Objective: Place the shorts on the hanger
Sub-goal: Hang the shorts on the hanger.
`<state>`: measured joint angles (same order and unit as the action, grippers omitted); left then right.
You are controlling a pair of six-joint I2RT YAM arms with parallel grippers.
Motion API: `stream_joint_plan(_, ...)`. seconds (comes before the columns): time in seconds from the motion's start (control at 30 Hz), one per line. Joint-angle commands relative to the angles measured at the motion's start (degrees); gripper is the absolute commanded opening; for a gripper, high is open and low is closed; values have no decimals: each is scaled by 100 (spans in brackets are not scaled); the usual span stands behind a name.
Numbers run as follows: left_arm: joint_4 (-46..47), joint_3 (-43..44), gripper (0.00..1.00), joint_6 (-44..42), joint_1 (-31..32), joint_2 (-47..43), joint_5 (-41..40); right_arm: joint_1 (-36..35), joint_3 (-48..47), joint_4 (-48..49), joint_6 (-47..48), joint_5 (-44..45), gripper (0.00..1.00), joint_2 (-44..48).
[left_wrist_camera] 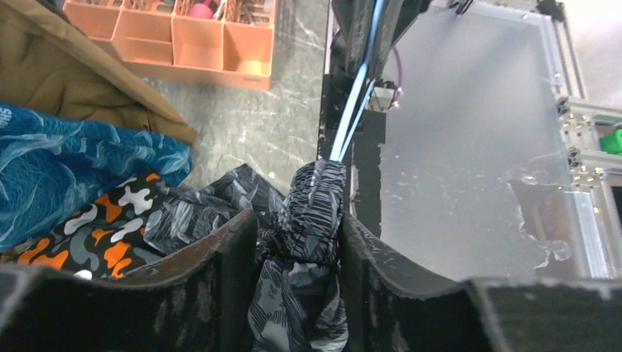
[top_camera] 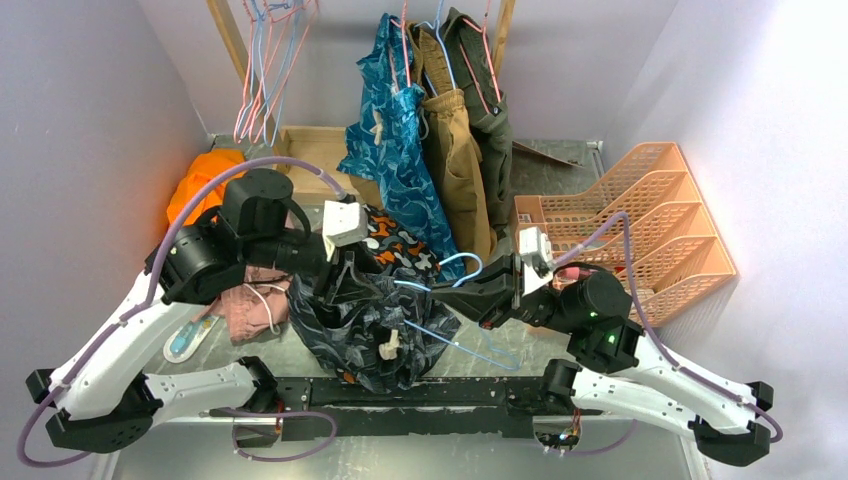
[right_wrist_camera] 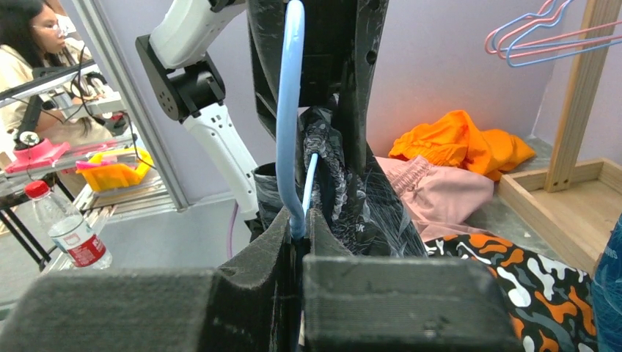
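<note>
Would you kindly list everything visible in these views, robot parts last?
shorts: one, charcoal with grey print, table centre
hanger: one, light blue, running into the shorts
blotchy shorts: one, black-orange-white, behind them
hanging garments: three, teal, tan, olive, back rail
spare hangers: several, pink and blue, rail left
cloths: two, orange and pink, left
file rack: one, peach, right
left gripper: one, black, closed around bunched shorts
right gripper: one, black, pinching hanger

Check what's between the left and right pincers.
Bunched shorts on the hanger wire, spanning left pincer to right pincer; top view shows it.
</note>
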<state>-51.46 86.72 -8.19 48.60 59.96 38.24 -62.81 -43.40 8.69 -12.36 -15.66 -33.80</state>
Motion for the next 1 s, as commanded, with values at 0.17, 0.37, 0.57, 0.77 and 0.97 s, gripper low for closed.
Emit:
stream_joint_plan(0.17, 20, -151, 32, 55, 70, 131, 33, 12, -200, 412, -15, -81, 0, -152)
stream_joint_plan(0.37, 778, -269, 27, 298, 77, 44, 603, 13, -105, 560, -144, -130, 0, -274)
stream_joint_plan(0.57, 1370, -462, 25, 493, 176, 151, 912, 14, -167, 791, -261, -245, 0, -490)
stream_joint_plan(0.77, 1622, -532, 29, 571, 449, 289, 878, 15, -330, 863, -291, -377, 0, -729)
stream_joint_plan(0.97, 1724, -563, 27, 572, 703, 464, 815, 9, -403, 1018, -398, -530, 0, -859)
